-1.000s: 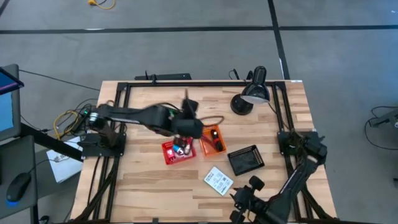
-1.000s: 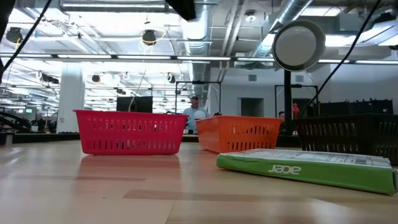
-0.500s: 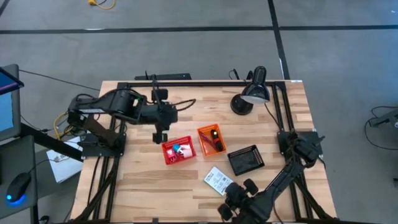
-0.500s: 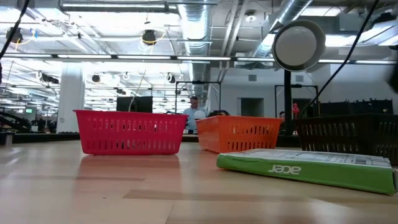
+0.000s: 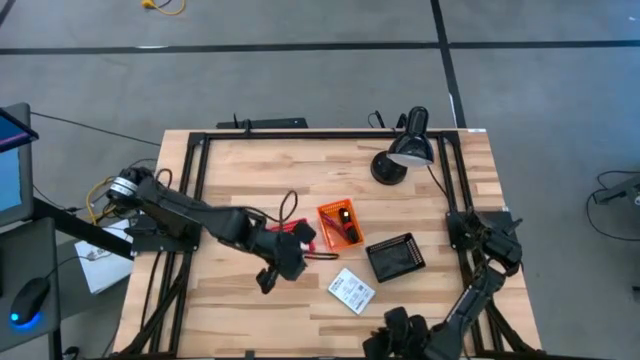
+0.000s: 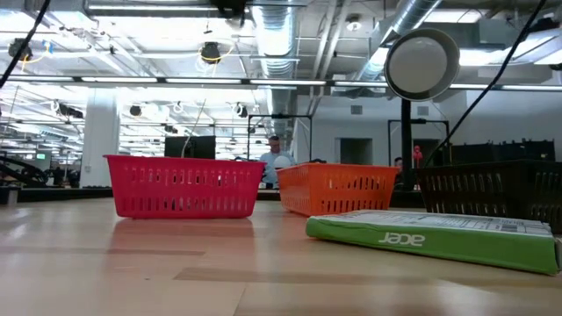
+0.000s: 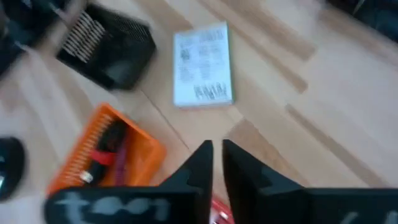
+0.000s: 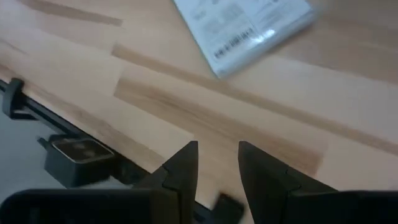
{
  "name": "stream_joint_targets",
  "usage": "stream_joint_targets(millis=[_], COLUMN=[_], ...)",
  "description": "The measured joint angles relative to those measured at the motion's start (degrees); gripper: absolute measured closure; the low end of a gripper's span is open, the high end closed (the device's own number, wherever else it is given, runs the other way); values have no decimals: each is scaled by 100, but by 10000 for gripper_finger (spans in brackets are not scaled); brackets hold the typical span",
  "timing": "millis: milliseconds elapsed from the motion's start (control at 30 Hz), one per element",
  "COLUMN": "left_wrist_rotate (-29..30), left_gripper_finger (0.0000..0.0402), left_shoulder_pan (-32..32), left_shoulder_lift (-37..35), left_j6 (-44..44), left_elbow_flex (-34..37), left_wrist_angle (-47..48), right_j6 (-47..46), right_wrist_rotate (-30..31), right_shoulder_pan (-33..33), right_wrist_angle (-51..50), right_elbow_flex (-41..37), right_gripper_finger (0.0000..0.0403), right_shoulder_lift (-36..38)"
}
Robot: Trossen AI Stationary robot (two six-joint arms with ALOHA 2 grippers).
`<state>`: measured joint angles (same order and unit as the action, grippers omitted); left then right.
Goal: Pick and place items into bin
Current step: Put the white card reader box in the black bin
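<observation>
My left gripper (image 5: 300, 250) hangs shut and empty over the red bin (image 5: 300, 234); my arm hides what lies in that bin. Its shut fingers show in the left wrist view (image 7: 215, 163). The orange bin (image 5: 340, 225) holds the black-and-red stick (image 7: 102, 157). The white printed box (image 5: 352, 290) lies flat on the table and shows in the right wrist view (image 8: 245, 25). My right gripper (image 5: 393, 322) is open and empty at the table's near edge, just near of the box; its fingers (image 8: 217, 163) touch nothing. The cubes are hidden.
A black bin (image 5: 395, 258) stands right of the orange bin. A black desk lamp (image 5: 405, 150) stands at the far right. In the low view the red bin (image 6: 183, 186), orange bin (image 6: 338, 189), black bin (image 6: 492, 189) and box (image 6: 430, 237) stand in a row. Bare wood lies at the near left.
My left arm has drawn back from the red bin toward the table's far left, then swung toward the near edge, and now stands over the bin again and covers it. My right gripper has shifted toward the left along the near edge, then back to the right.
</observation>
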<state>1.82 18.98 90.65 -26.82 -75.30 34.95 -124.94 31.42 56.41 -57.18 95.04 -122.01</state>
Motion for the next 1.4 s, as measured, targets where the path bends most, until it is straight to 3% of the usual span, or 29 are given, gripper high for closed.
stream_joint_targets(millis=[133,300,367,533,700,900,1100,1400], left_wrist_rotate=[-201,-305,-292,-159,83,1157,1006,944], left_gripper_finger=[397,401,401,401,401,401,401,401], left_shoulder_pan=[12,15,5,139,364,540,534,529], left_shoulder_lift=[0,118,163,669,1718,2433,2549,2571], left_j6=[163,711,1108,1931,2266,2358,2515,2702], left_elbow_flex=[1053,2383,2770,2865,2056,1119,860,873], left_wrist_angle=[-1292,-4023,-4684,-5582,-5536,-4517,-4577,-4204], right_j6=[-50,-62,20,328,355,387,1037,1247], right_wrist_rotate=[166,173,175,146,84,-478,-1668,-1641], right_shoulder_pan=[88,-60,-130,-345,-553,-651,-873,-1162], right_wrist_angle=[-317,-388,-423,-659,-646,-551,-610,-1266], right_elbow_flex=[-2,-2,-2,0,0,0,0,0], right_gripper_finger=[294,294,294,294,294,294,294,294], right_shoulder_lift=[-175,-217,-211,-172,-172,-165,-165,-165])
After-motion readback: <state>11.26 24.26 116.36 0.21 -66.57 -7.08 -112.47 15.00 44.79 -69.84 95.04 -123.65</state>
